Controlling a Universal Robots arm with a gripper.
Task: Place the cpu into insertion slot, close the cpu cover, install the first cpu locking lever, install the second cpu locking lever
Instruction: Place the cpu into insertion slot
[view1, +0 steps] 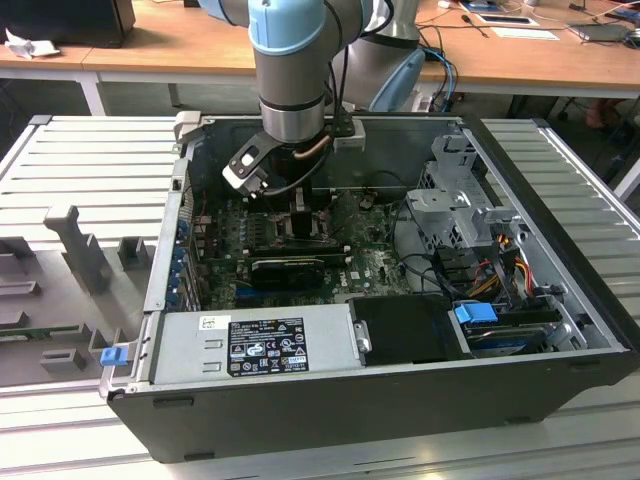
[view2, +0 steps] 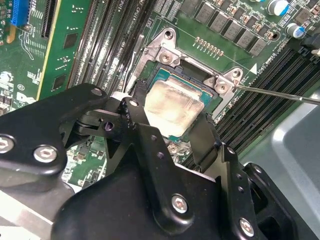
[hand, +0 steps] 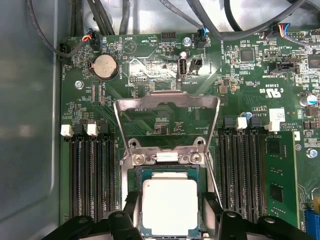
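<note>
My gripper (view2: 167, 125) is open around the cpu (view2: 172, 106). In both wrist views its black fingers (hand: 212, 205) sit beside two opposite edges of the chip, with the pale metal top bare between them. The cpu lies inside the rim of the insertion slot (hand: 167, 170); whether it is fully seated I cannot tell.

The second wrist view looks across my finger linkages. It picks out a thin metal rod (view2: 280, 95) slanting away from a screwed bracket (view2: 224, 85) at the slot's corner. The first wrist view looks straight down on the board. It gives me the cpu cover (hand: 167, 96), standing open away from the slot, its window framing green motherboard (hand: 165, 125). Rows of black memory slots (hand: 92, 175) flank the socket on both sides. Beyond the cover sit a round coin battery (hand: 105, 66) and dark cables (hand: 102, 15).

In the exterior view, my arm (view1: 290, 70) points down into an open computer case (view1: 400, 410), with the gripper low over the board. A grey power supply box (view1: 255, 345) lies along the case's near wall. The case rests on a ribbed metal table (view1: 80, 160), and a wooden desk (view1: 150, 45) stands behind.
</note>
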